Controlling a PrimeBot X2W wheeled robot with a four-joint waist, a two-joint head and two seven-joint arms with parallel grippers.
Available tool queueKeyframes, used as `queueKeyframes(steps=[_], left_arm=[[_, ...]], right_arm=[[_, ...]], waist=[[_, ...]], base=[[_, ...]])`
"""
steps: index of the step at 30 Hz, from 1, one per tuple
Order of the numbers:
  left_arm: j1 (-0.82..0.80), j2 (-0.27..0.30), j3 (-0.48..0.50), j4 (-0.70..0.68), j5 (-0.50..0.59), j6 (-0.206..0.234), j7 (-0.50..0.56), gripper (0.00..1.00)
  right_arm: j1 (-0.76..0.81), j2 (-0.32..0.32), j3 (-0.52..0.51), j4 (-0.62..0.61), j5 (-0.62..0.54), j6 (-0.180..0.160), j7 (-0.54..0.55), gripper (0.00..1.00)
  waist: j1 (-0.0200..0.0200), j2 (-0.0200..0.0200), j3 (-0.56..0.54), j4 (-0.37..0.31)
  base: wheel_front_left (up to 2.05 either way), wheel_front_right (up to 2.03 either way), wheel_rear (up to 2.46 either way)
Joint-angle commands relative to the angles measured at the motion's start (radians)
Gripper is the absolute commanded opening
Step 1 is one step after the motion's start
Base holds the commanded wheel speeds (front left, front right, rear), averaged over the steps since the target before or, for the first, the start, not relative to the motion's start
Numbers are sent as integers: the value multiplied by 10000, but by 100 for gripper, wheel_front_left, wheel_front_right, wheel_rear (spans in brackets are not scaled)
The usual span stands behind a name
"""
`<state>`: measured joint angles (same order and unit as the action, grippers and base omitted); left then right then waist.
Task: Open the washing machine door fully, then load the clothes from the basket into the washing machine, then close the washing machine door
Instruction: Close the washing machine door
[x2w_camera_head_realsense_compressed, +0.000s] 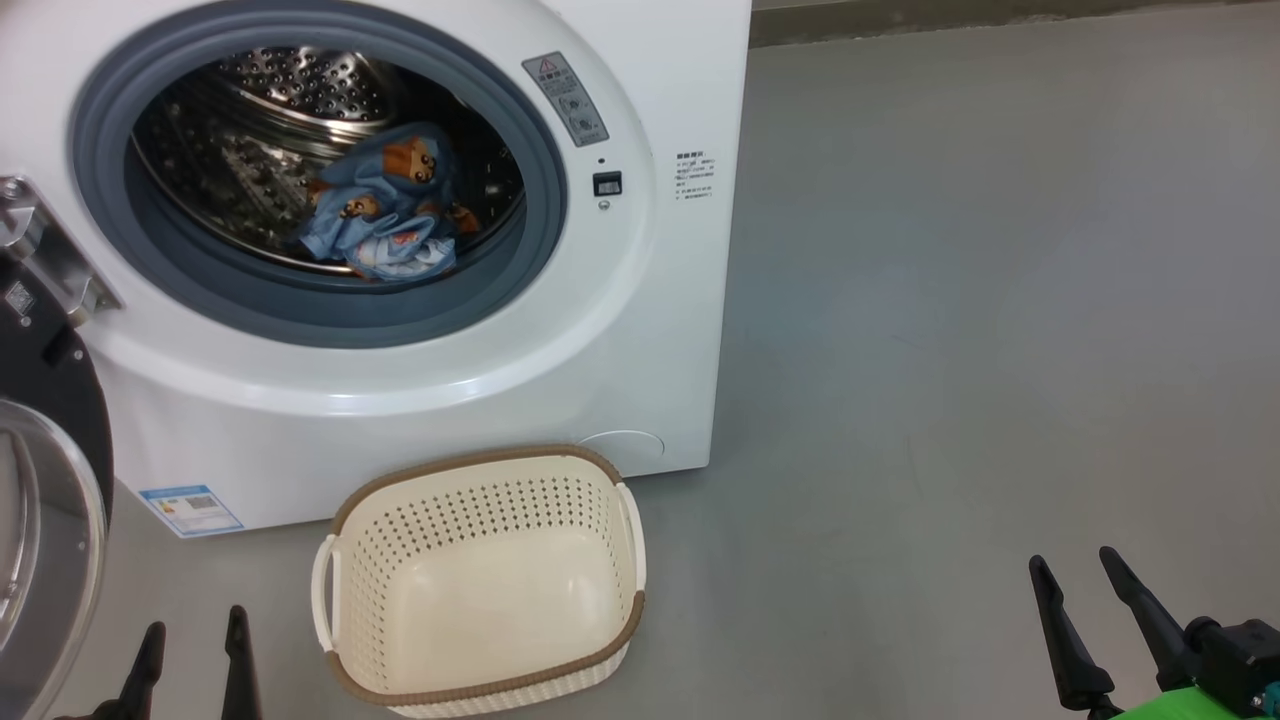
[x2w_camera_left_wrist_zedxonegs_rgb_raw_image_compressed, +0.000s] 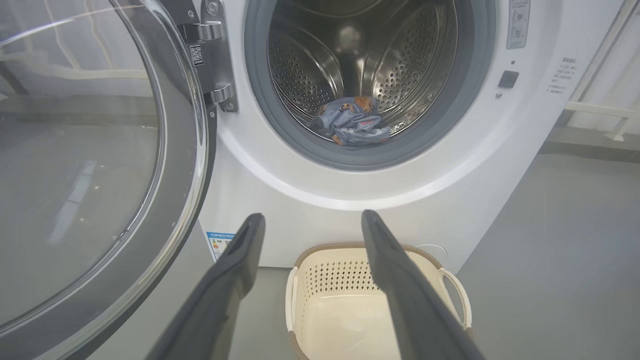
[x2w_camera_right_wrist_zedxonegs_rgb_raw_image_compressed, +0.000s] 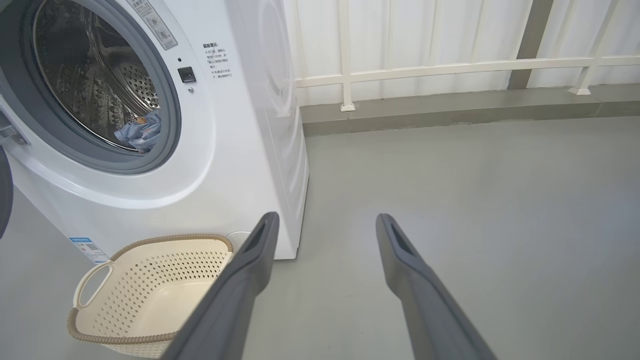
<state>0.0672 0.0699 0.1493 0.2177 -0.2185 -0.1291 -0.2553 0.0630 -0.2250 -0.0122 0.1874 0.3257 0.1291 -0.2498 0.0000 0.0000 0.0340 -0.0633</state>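
Far left: door (x2w_camera_head_realsense_compressed: 55, 400) swung wide open on its metal hinge (x2w_camera_head_realsense_compressed: 45, 250). Black ring and bulging glass face out into the room, well clear of the opening.

Left pincer (x2w_camera_head_realsense_compressed: 196, 622): low, just right of the door's lower edge. Two dark fingers apart, pointing toward the machine, gripping nothing and touching nothing. Seen from its wrist, the fingers frame the white front panel and the far rim of the basket.

Washing machine (x2w_camera_head_realsense_compressed: 600, 330): white, standing on the floor (x2w_camera_head_realsense_compressed: 950, 300). Small blue label (x2w_camera_head_realsense_compressed: 190, 508) low on its front at the left. Grey gasket (x2w_camera_head_realsense_compressed: 330, 325) rings the open mouth; perforated steel drum (x2w_camera_head_realsense_compressed: 300, 90) visible behind it.

Clothes (x2w_camera_head_realsense_compressed: 385, 210): light blue, with orange-brown bears, bunched in one heap at the bottom of the drum, toward the front, just behind the gasket lip. I cannot tell the pieces apart.

Basket (x2w_camera_head_realsense_compressed: 480, 462): on the floor just in front of the machine, below the opening, upright. Cream perforated walls, brown rim, bare bottom showing.

Right of the machine: plain grey floor.

Right pincer (x2w_camera_head_realsense_compressed: 1072, 560): low at far right, well apart from basket and machine. Fingers spread, holding nothing, over bare floor.
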Motion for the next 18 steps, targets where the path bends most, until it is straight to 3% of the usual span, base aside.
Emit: queueKeyframes(steps=[1,10,18], left_arm=[[-189,182,334,-299,-86,-15,-65,100],[-240,172,311,-274,-97,-15,-65,100],[-169,107,453,-394,-58,-15,-65,100]], right_arm=[[-42,-193,175,-262,94,16,-120,100],[-63,-210,199,-267,63,16,-120,100],[-65,-240,305,-431,57,16,-120,100]], waist=[[0,0,-15,11],[0,0,-42,143],[0,0,-127,863]], base=[[-35,35,0],[-3,3,0],[0,0,0]])
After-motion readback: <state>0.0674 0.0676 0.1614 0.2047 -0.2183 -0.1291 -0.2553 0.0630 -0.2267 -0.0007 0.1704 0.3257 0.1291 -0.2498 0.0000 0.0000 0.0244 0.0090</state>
